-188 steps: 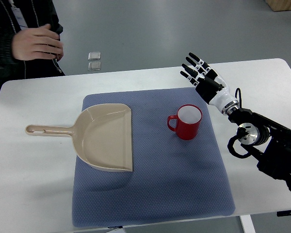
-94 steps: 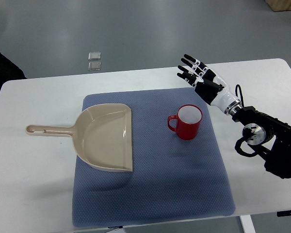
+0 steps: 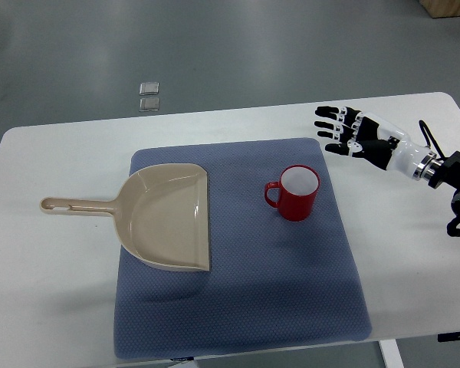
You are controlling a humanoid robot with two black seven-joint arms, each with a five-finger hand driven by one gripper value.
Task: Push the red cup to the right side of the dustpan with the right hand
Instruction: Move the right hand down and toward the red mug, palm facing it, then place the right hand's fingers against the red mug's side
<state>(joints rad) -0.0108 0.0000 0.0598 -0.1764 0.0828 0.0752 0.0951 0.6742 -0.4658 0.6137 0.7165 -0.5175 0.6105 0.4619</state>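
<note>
A red cup with a white inside stands upright on the blue mat, its handle pointing left. A beige dustpan lies on the mat's left part, its handle reaching left onto the white table. The cup is to the right of the dustpan, a clear gap between them. My right hand hovers over the table just off the mat's upper right corner, fingers spread and holding nothing, apart from the cup. The left arm does not show.
The white table carries the mat and ends near the picture's bottom and right. Two small grey squares lie on the floor beyond the table's far edge.
My right hand has swung right and away from the cup, its arm drawn back toward the right edge. The person at the top left has left the picture. The cup has not moved.
</note>
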